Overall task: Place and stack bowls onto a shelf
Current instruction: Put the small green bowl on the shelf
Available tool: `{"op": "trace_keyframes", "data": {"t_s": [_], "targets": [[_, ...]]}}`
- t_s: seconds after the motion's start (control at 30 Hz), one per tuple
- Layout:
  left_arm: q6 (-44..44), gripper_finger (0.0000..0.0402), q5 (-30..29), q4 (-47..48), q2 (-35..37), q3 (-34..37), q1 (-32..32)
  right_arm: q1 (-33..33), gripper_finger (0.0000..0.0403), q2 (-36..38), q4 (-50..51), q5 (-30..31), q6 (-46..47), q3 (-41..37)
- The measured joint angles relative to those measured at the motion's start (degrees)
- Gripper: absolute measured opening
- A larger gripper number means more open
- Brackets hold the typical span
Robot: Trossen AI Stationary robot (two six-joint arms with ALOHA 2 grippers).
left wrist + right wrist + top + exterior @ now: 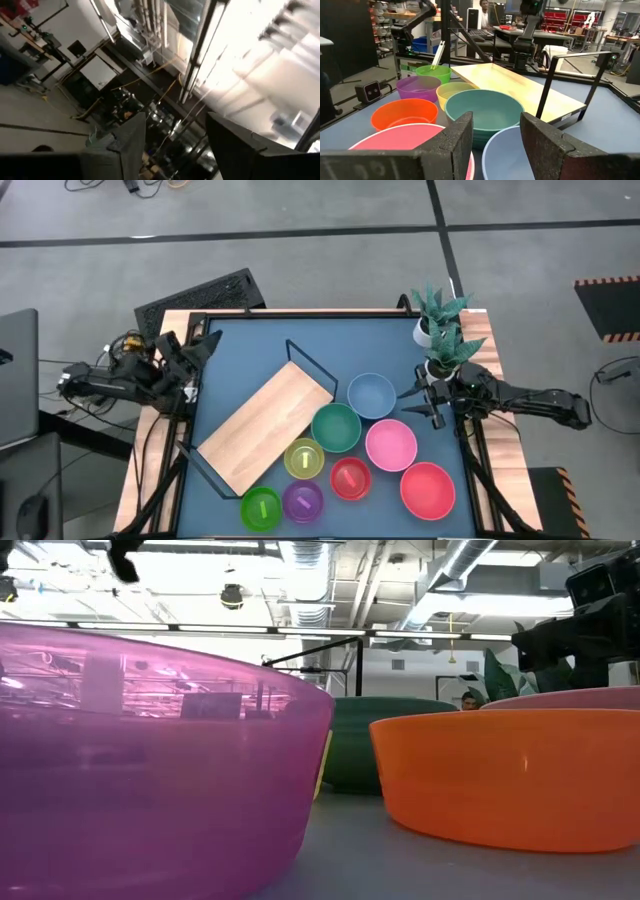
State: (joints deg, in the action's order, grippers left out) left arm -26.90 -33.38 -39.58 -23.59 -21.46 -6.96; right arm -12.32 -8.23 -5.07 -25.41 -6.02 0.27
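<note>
The wooden shelf (265,428) lies slantwise on the blue table, with black wire frames at both ends. Beside it on the table stand the blue bowl (371,395), dark green bowl (336,427), pink bowl (391,444), large red bowl (428,489), small yellow bowl (304,458), small red bowl (350,478), purple bowl (303,501) and lime green bowl (261,508). My right gripper (418,400) is open and empty just right of the blue bowl (520,155). My left gripper (205,345) is open and empty at the table's far left edge, tipped upward.
Two white plant pots (438,340) stand at the far right corner, close behind my right arm. The shelf's wire frame (575,65) rises between the board and the blue bowl. A raised rim runs round the table (330,330).
</note>
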Motion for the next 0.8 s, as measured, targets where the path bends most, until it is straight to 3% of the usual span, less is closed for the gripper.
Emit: {"op": "trace_keyframes", "data": {"t_s": [0.33,0.47,0.63,0.8], "targets": [[7.4,0.0192,1.5,8.2,-23.4,-21.5,0.0,0.5,0.0189,0.0,-0.3,1.3,3.2,0.0],[4.0,0.0192,7.9,19.0,-28.9,-29.8,0.0,0.5,0.0189,0.0,-3.5,3.3,18.2,0.4],[-3.8,0.0192,18.7,39.9,-35.5,-40.4,-0.2,0.5,0.0189,0.1,-9.6,9.3,37.4,3.3],[-8.3,0.0192,33.5,58.6,-43.1,-49.9,-0.4,0.5,0.0189,0.0,-15.2,10.5,40.9,6.4]]}}
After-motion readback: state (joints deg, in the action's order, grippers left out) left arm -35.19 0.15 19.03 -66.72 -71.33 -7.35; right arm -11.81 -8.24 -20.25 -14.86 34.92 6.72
